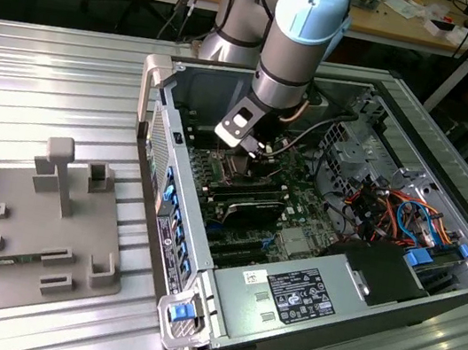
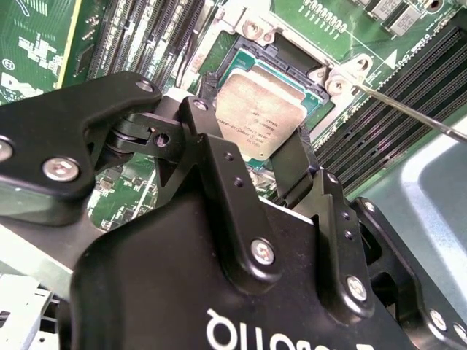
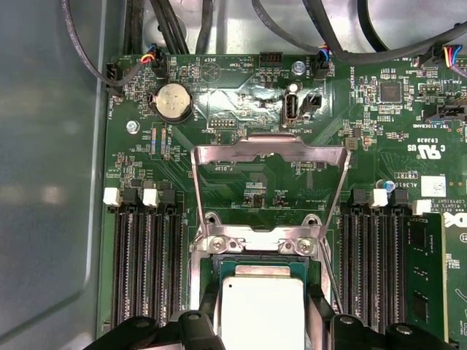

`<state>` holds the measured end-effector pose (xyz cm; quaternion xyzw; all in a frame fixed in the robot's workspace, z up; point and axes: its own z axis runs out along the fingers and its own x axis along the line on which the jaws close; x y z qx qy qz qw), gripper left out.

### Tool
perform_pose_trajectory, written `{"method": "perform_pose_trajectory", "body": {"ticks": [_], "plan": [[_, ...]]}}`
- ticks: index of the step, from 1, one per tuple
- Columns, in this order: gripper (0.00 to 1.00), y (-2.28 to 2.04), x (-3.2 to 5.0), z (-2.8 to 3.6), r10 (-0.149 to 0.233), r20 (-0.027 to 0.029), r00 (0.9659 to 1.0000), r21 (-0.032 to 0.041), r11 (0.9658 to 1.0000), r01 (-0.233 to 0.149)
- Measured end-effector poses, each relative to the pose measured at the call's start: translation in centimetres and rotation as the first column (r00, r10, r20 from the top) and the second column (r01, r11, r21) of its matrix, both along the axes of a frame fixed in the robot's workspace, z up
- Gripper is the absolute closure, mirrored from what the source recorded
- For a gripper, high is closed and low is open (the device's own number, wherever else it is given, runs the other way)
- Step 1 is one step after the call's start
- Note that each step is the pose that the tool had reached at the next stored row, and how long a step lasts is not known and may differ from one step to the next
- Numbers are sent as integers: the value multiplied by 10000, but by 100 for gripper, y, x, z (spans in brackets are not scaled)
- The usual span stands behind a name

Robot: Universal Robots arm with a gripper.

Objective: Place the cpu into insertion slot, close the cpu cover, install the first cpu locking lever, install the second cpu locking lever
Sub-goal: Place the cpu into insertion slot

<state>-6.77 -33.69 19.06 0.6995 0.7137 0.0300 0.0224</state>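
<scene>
My gripper (image 1: 252, 149) is down inside the open computer case, over the motherboard. In both wrist views its black fingers (image 2: 211, 142) press against two opposite edges of the cpu (image 2: 259, 117), a flat silvery square with a green rim. The cpu (image 3: 261, 306) sits level, right at the insertion slot (image 2: 281, 62), whose black rim shows around it. I cannot tell whether it is fully seated. The cpu cover (image 3: 270, 149) is swung open and back over the board, hinged at the slot's far edge. A thin wire locking lever (image 2: 408, 117) sticks out beside the slot.
Long black memory slots (image 3: 146, 270) flank the socket on both sides. A coin battery (image 3: 174, 100) and cables (image 3: 168, 29) lie beyond the cover. The grey power supply (image 1: 304, 295) fills the case's near end. A grey fixture plate (image 1: 27, 230) rests on the table at the exterior view's left.
</scene>
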Motion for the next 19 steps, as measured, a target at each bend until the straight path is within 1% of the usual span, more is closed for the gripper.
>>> {"method": "perform_pose_trajectory", "body": {"ticks": [2, 12, 13, 14, 15, 16, 19], "plan": [[45, -1, -1, 1, 1, -12, 10000, -12, 10000, -1], [45, -1, -1, 1, 1, -16, 10000, -19, 10000, -1], [45, -3, -2, 2, -1, -14, 10000, -27, 10000, 0], [40, -6, -4, 1, 0, -12, 10000, -14, 10000, 0], [40, 3, 0, -11, -1, 1, 10000, 18, 10000, 1], [33, 3, 1, -12, -1, 6, 10000, 16, 10000, 1], [33, 3, 1, -13, 0, 8, 10000, 17, 10000, 0]]}}
